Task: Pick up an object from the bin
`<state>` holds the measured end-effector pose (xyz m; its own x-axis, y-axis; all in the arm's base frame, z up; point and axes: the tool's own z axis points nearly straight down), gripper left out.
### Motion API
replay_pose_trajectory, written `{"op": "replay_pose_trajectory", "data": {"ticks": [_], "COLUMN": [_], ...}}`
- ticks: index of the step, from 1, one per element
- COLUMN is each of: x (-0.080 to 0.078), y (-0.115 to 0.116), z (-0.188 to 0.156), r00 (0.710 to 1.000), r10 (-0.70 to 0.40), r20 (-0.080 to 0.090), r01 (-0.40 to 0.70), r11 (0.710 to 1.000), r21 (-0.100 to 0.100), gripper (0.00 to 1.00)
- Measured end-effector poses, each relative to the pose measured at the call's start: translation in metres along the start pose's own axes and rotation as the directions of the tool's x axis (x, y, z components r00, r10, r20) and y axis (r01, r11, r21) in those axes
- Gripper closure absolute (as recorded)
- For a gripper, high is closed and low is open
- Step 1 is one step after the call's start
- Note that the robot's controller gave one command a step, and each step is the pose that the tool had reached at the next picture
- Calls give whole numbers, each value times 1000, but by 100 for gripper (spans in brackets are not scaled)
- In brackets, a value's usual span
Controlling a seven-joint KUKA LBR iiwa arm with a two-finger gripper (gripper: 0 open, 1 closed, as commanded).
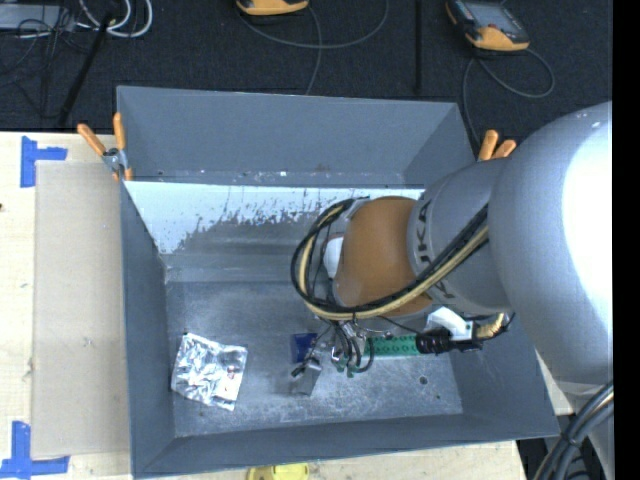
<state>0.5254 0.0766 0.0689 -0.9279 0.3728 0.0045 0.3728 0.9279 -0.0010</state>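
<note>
Blue block (302, 345), green strip (400, 346) beside gripper (306, 375)

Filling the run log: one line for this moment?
pincer: down in bin | nearest: small blue thing | apart: silver foil packet

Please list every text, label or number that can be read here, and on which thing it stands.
On the arm's silver casing: dark letters, partly hidden by cables, not readable.
On the foil packet: any print is too small to read.
No other text shows.
</note>
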Motion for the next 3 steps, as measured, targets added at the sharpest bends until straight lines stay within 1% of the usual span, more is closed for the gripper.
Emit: {"op": "replay_pose_trajectory", "data": {"ticks": [1,2,3], "x": [0,-1,-1], "y": [0,-1,-1], "z": [0,-15,-23], "r00": [1000,1000,1000], "r10": [1,1,0], "r20": [1,5,4], "r01": [-1,-1,0], "r11": [1000,1000,1000], "r21": [0,-2,-2], "gripper": [100,100,100]}}
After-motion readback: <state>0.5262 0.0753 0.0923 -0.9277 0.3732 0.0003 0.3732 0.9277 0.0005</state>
